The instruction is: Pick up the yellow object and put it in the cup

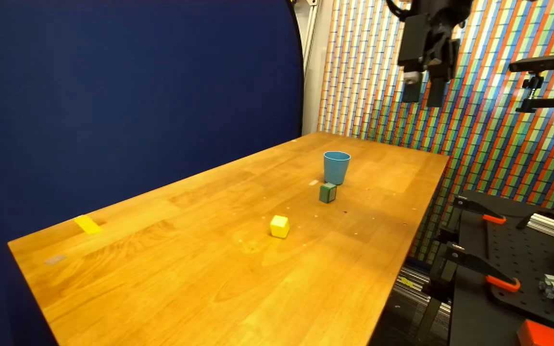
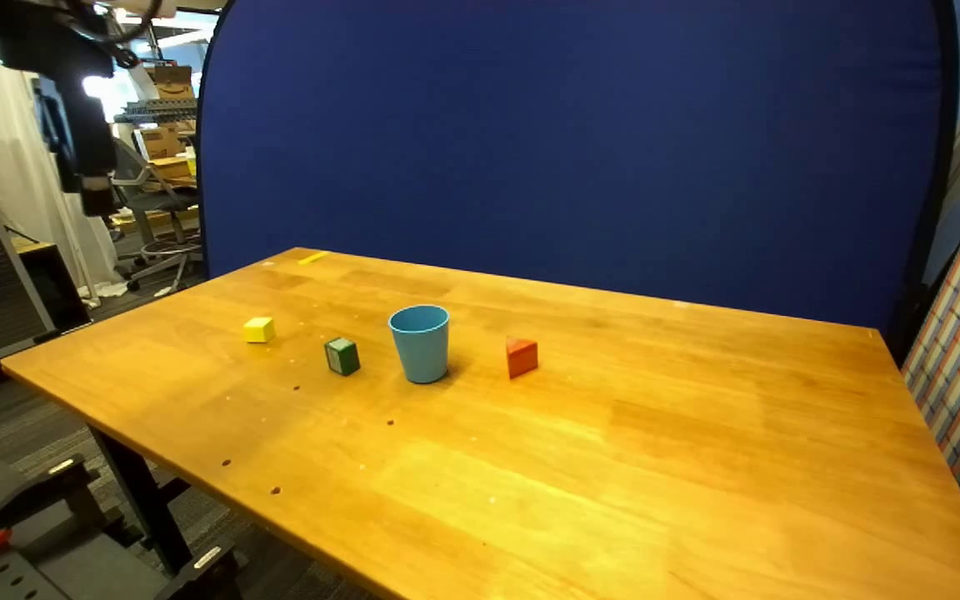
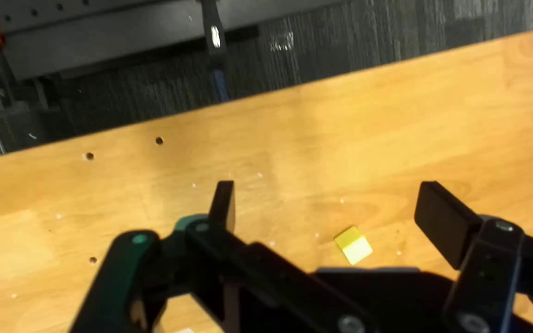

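Jaws parted wide and gripping nothing hang well above the wooden surface point(image 1: 200, 283), at the upper right of the frame in an exterior view; the wrist view shows the broad gap plainly. Through that gap, low and right of centre in the wrist view, appears the yellow block point(image 3: 353, 245), lying on the surface and touched by neither jaw.

The task looks to be at its start: the block has yet to be picked up, and the blue cup point(image 2: 423, 354) stands upright near the centre of the frame in an exterior view, mouth upward. A green block point(image 2: 342, 356) sits between the two, and a red wedge point(image 2: 522, 357) lies near the cup, to its right in that frame.

The yellow block should be light and stiff, with little risk of crushing; whether it is wood or plastic cannot be told. Its flat sides ought to give a steady hold, though smooth ones might slip if caught by an edge. In the wrist view those sides look skewed to the line along which the jaws would close, so a turn of the wrist seems called for before descending. The best grip is probably on two opposite side faces, around mid-height. The cup, likely light and thin-walled, could tip if its rim were knocked, so the block is best released above the mouth.
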